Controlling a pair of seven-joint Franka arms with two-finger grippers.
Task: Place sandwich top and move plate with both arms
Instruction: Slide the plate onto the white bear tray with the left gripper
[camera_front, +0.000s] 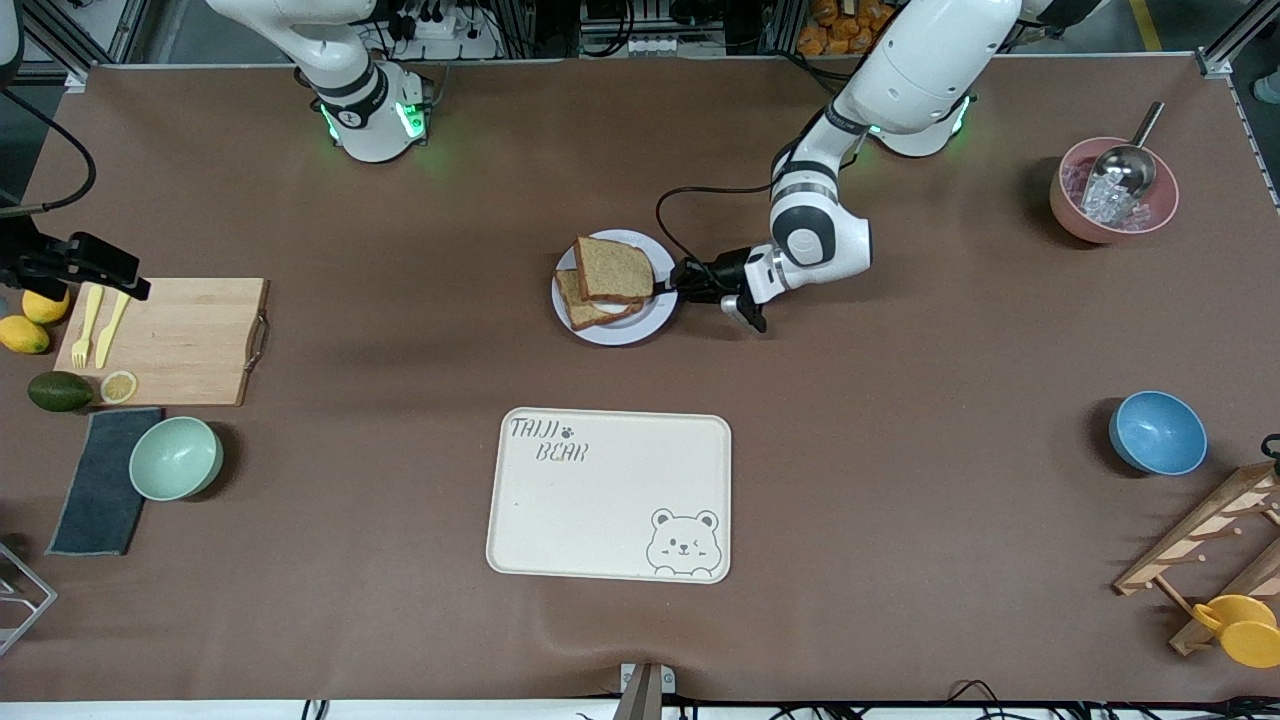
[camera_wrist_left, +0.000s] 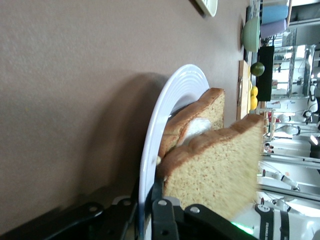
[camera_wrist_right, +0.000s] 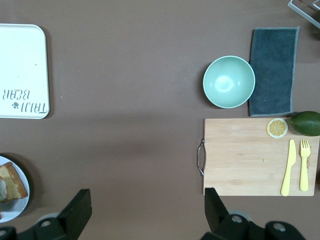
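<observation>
Sandwich top (camera_front: 613, 268) lies on plate (camera_front: 651, 318) | left gripper (camera_front: 672, 287) fingers pinch plate rim beside it | right gripper (camera_wrist_right: 145, 210) waits, fingers spread, above desk (camera_front: 900, 450)

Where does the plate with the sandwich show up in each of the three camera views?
Front view: the plate sits mid-table, farther from the camera than the bear-print tray, the left gripper shut on its rim.
Left wrist view: the plate fills the centre, seen edge-on.
Right wrist view: only a sliver of the plate at the picture's edge.
Shared landmark: the mint bowl.
</observation>
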